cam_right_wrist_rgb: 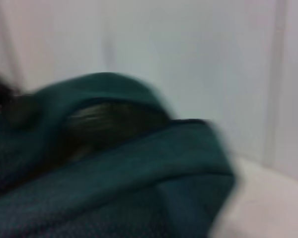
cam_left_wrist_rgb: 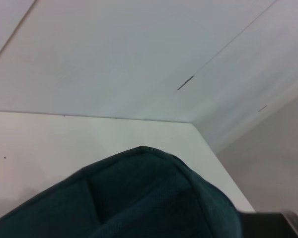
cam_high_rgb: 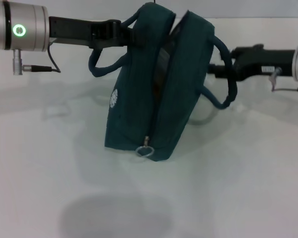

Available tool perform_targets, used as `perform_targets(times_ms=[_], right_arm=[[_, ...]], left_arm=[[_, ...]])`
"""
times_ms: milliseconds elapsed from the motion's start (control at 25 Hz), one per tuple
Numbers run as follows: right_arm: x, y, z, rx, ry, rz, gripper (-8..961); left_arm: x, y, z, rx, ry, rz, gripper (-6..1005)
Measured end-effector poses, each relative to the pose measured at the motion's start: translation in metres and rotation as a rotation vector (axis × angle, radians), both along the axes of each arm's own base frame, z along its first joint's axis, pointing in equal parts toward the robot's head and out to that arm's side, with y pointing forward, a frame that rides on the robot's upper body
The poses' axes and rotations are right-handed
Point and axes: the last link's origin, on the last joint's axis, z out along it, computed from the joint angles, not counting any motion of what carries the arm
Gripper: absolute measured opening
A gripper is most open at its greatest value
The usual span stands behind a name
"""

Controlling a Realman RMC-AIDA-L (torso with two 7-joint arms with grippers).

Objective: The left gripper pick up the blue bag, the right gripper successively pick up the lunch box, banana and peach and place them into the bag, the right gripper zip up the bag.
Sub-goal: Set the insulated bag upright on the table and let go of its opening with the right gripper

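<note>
Left pincer (cam_high_rgb: 130,33) grips the blue bag (cam_high_rgb: 139,94) by its upper edge.

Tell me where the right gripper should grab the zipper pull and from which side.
Grip the silver ring pull, hanging free at the near lower end of the bag's zipper. Come from the front, probably slightly from the right: the ring hangs facing the head camera with open table before it, and the left gripper holds the bag's upper left edge.
</note>
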Motion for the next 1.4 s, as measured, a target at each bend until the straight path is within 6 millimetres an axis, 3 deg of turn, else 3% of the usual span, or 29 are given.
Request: perform_targets(times_ms=[120,280,440,600,760,920,1080,1400], right_arm=[[0.0,0.015,0.003,0.132,-0.028,-0.024,598],[-0.003,0.017,0.02,0.272,0.015,0.021,596],[-0.008,0.002,0.05,0.422,0.118,0.125,590],[-0.017,-0.026,0.077,0.541,0.22,0.278,591],[-0.026,-0.048,0.093,0.558,0.295,0.374,590],[-0.025,-0.054,0.091,0.505,0.312,0.363,590],[-0.001,-0.054,0.075,0.429,0.277,0.258,590],[0.024,-0.057,0.054,0.257,0.244,0.09,603]], left_arm=[[-0.003,-0.002,0.001,0.002,-0.006,0.008,52],[-0.01,-0.004,0.002,0.005,-0.006,0.022,52],[-0.014,-0.007,0.002,-0.003,-0.007,0.03,52],[-0.017,-0.014,0.0,-0.028,-0.021,0.034,52],[-0.021,-0.026,-0.005,-0.082,-0.072,0.041,52],[-0.021,-0.035,-0.007,-0.122,-0.122,0.039,52],[-0.018,-0.041,-0.015,-0.148,-0.152,0.026,52],[-0.019,-0.041,-0.016,-0.137,-0.189,0.01,52]])
